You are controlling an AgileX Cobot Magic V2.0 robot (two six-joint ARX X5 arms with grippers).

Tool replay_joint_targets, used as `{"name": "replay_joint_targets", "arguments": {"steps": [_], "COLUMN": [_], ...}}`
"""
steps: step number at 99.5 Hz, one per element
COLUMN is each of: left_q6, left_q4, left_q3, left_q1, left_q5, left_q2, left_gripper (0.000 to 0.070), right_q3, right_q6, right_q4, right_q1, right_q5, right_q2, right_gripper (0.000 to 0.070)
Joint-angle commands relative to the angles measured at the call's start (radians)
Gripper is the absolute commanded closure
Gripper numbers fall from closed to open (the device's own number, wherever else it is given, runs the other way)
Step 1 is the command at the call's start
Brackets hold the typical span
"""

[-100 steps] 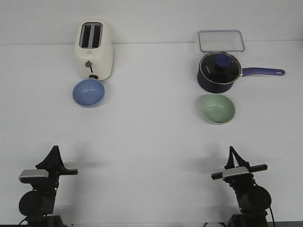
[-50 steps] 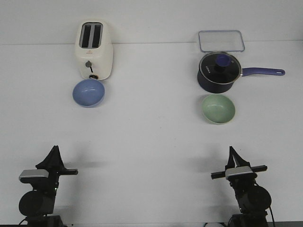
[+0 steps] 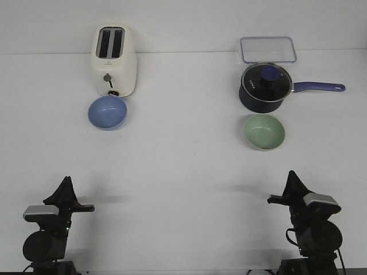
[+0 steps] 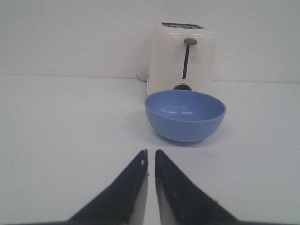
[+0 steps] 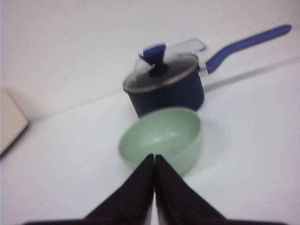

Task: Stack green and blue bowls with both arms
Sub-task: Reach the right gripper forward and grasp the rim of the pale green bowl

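Note:
The blue bowl (image 3: 107, 112) sits upright at the far left, just in front of the toaster; it also shows in the left wrist view (image 4: 185, 115). The green bowl (image 3: 264, 132) sits upright at the far right, in front of the saucepan, and shows in the right wrist view (image 5: 161, 136). My left gripper (image 3: 67, 180) is near the table's front edge, well short of the blue bowl, its fingers (image 4: 136, 187) nearly together and empty. My right gripper (image 3: 292, 173) is at the front right, shut and empty, pointing at the green bowl (image 5: 154, 156).
A cream toaster (image 3: 113, 60) stands right behind the blue bowl. A dark navy saucepan (image 3: 265, 87) with glass lid and a long handle pointing right stands right behind the green bowl. A clear rectangular container (image 3: 268, 49) lies behind the saucepan.
My right arm's head has swung to the right and its fingertips have moved a little right and forward. The left arm and both bowls have not moved.

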Motion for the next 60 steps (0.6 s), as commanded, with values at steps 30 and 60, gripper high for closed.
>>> {"name": "replay_joint_targets", "arguments": {"steps": [30, 60], "left_q6": [0.015, 0.015], "left_q4": [0.011, 0.011], "left_q3": [-0.02, -0.02], "left_q1": [0.001, 0.001], "left_q5": [0.001, 0.001], "left_q2": [-0.001, -0.001], "left_gripper": [0.0685, 0.0685], "right_q3": [0.392, 0.693], "right_q6": [-0.107, -0.199], "right_q4": [-0.077, -0.144], "right_q1": [-0.064, -0.094], "right_q5": [-0.097, -0.114], "right_q2": [0.655, 1.139], "right_gripper": [0.0233, 0.0156]}}
